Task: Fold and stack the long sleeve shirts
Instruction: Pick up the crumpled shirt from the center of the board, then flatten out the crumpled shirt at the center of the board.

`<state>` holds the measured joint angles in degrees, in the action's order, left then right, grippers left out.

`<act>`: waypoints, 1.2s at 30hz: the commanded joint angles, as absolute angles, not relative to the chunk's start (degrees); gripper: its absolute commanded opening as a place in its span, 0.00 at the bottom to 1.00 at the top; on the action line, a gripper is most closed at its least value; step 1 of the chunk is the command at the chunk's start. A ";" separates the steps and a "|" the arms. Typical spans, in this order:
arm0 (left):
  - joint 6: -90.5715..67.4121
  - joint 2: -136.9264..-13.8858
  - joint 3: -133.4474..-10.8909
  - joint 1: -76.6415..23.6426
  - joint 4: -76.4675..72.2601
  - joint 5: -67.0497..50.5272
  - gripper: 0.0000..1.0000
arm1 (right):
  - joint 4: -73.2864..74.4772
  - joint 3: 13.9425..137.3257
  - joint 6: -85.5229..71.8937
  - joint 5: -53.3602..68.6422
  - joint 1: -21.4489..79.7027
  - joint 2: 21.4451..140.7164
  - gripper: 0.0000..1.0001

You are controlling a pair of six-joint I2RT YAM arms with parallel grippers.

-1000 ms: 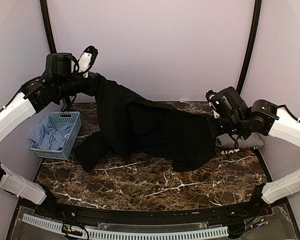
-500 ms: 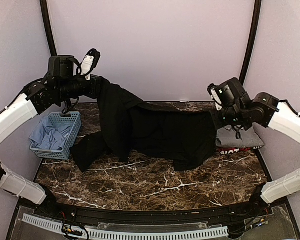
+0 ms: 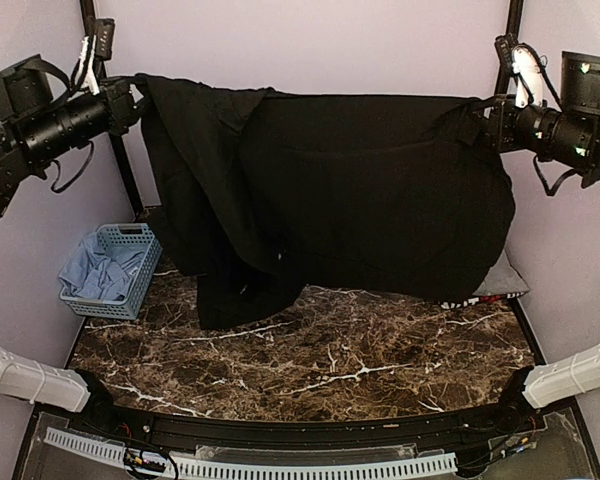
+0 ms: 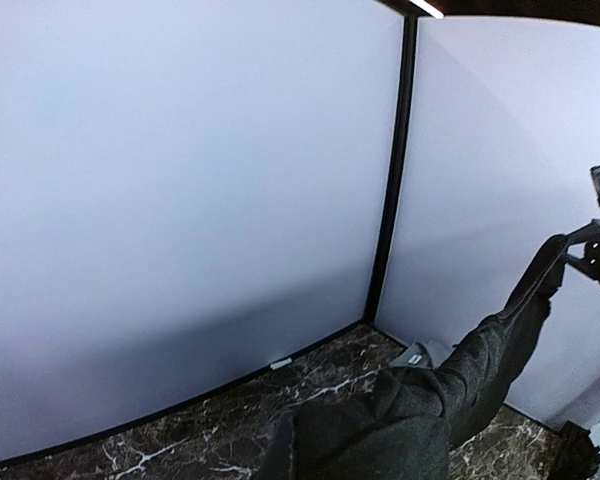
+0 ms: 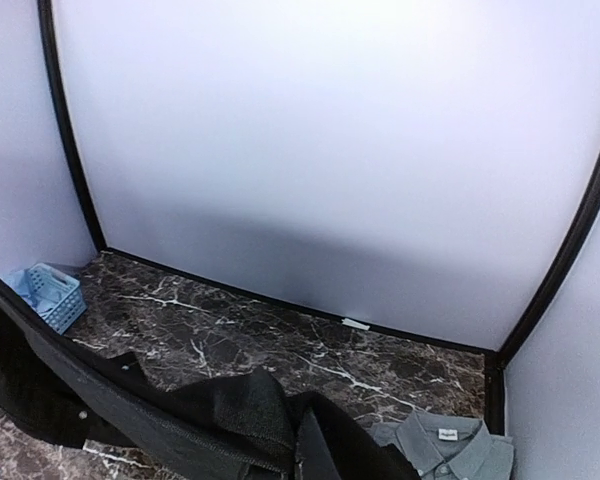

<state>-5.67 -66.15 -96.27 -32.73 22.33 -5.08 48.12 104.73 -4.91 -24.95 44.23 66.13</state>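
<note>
Black shirt (image 3: 380, 200) is hanging spread out in mid-air, its top edge pulled between the two claws. Left claw (image 3: 132, 100) is clamping one upper corner and right claw (image 3: 488, 115) is clamping the other. The fingertips are buried in cloth in both wrist views, but the shirt's weight is hanging from both. Cloth is bunching and doubling over just below the left claw. That side is drooping lowest, close to the surface (image 3: 380, 370); can't tell if it's touching. Pale buttons (image 5: 81, 413) are showing in the right wrist view.

Grey shirt (image 5: 445, 445) is lying flat on the surface well below the right claw, collar up. Its collar tag (image 5: 446, 436) is showing print too small to read. Red-edged shirt (image 3: 480, 298) is peeking out at the grey one's near edge, its lettering covered and unreadable.

Light-blue basket (image 3: 148, 262) is sitting well below the left claw, holding crumpled blue cloth (image 3: 95, 272).
</note>
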 commanded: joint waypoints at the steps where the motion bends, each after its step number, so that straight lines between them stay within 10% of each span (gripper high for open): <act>1: -7.92 -64.33 -103.04 -32.43 25.32 -9.32 0.00 | 52.03 109.64 -3.86 -17.35 43.94 65.91 0.00; 30: -18.99 -56.14 -118.22 -32.43 30.42 -28.33 0.00 | 49.28 118.79 -16.15 25.54 43.92 59.32 0.00; 36: -16.38 -58.98 -118.06 -32.43 34.13 -14.47 0.00 | 50.33 116.76 -16.42 12.50 43.95 59.39 0.00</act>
<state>-17.30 -57.45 -117.54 -32.82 35.86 -26.98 52.05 117.01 -14.83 23.55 44.25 59.83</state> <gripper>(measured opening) 0.005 0.005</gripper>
